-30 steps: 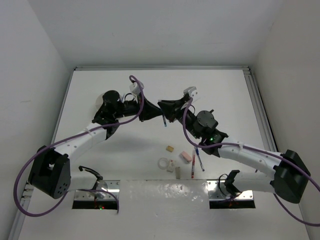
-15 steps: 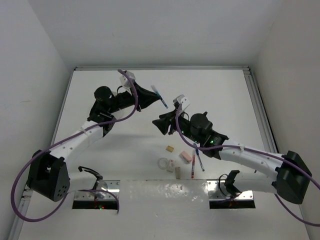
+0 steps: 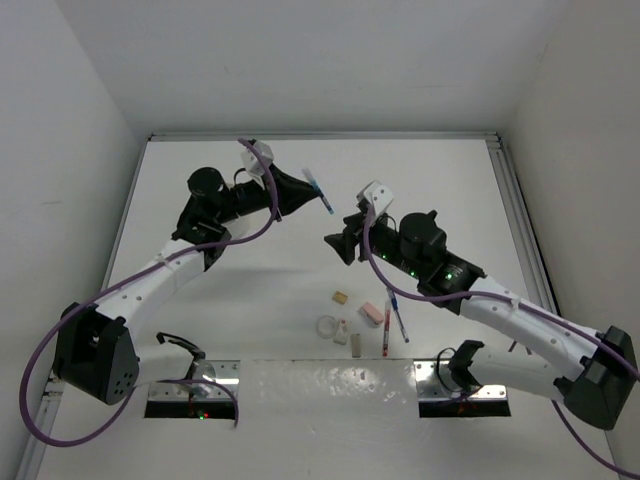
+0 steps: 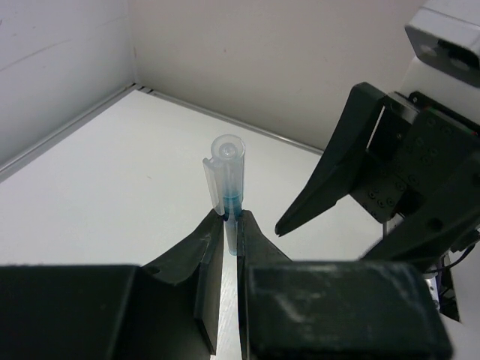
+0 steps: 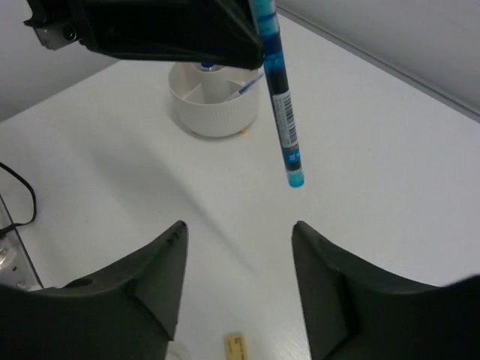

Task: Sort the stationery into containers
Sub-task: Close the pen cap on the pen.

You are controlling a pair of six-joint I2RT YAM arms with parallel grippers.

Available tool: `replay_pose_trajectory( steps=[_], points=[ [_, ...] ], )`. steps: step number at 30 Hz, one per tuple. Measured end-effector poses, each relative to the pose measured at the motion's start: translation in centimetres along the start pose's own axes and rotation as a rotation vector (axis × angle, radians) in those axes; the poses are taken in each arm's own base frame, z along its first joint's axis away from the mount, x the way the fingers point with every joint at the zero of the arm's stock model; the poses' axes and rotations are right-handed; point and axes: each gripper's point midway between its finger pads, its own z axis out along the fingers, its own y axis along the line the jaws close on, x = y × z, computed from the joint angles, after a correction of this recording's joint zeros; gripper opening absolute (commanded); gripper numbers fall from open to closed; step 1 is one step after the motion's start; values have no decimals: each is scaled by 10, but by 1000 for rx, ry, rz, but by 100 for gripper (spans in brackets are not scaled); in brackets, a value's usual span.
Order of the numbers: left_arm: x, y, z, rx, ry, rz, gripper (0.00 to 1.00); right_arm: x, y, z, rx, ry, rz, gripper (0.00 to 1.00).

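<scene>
Top view, starting down by my bases: the unsorted pile lies on the table [image 3: 460, 190] ahead of the gap between them. I count one clear tape ring [image 3: 327, 326], one white eraser [image 3: 355, 343], one pink eraser [image 3: 371, 313], one tan block [image 3: 341, 297], one red pen [image 3: 386, 337] and one loose blue pen [image 3: 400, 320] just beside the red one. There is also one small pale thing next to the ring, too tiny for me to name. That makes seven pieces not yet sorted. Moving out, my right gripper [image 5: 238, 229] hangs above the table with its fingers spread wide and nothing between them. Just beyond it, my left gripper [image 4: 227, 219] is pinched tight on the held blue pen [image 4: 225, 176]. It grips near the middle, and the pen is up in the air and tilted, with the free end hanging down in front of my right wrist camera. Farther off, in the right wrist view, stands one white tub [image 5: 214, 112] with inner dividers. I cannot find it in the top view. Inside it, one blue stick [image 5: 251, 82] leans in a compartment and I take that for a pen. One blue-topped thing [image 5: 206, 67] sits in the middle well and may be the little bottle. My read is that we are early on: perhaps two pieces are home, one is in hand and bound for the tub, and the pile is waiting.
</scene>
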Motion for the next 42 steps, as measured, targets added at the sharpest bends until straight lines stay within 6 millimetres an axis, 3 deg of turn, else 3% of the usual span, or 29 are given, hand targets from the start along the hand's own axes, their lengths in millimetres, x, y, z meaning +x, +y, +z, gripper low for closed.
replay_pose_trajectory(
  steps=[2,7,11,17,24,29,34,36,37,38,42],
  points=[
    [2,-1,0,8,12,5,0,-3,-4,4,3,15,-36,44],
    [6,-6,-1,35,50,1,0,7,-11,15,4,52,-77,48],
    [16,-9,-4,40,91,-17,0,16,-17,25,3,82,-78,46],
    [18,-15,-5,52,107,-27,0,5,-18,34,-11,47,-77,44],
    [21,-18,-5,59,118,-35,0,-4,-14,42,-41,10,-65,24],
    [21,-20,-4,62,116,-35,0,-2,-8,47,-70,5,-50,0],
    [17,-19,-2,61,101,-23,0,-7,-7,48,-84,-20,-45,0],
    [16,-20,-2,62,98,-22,5,-7,-7,48,-87,-35,-45,0],
    [16,-20,-2,67,98,-20,31,-7,-6,48,-93,-45,-45,0],
    [16,-21,-2,76,97,-12,44,-8,-5,47,-99,-54,-45,0],
    [18,-24,-3,93,103,-12,50,-24,1,42,-122,-114,-44,0]
  ],
)
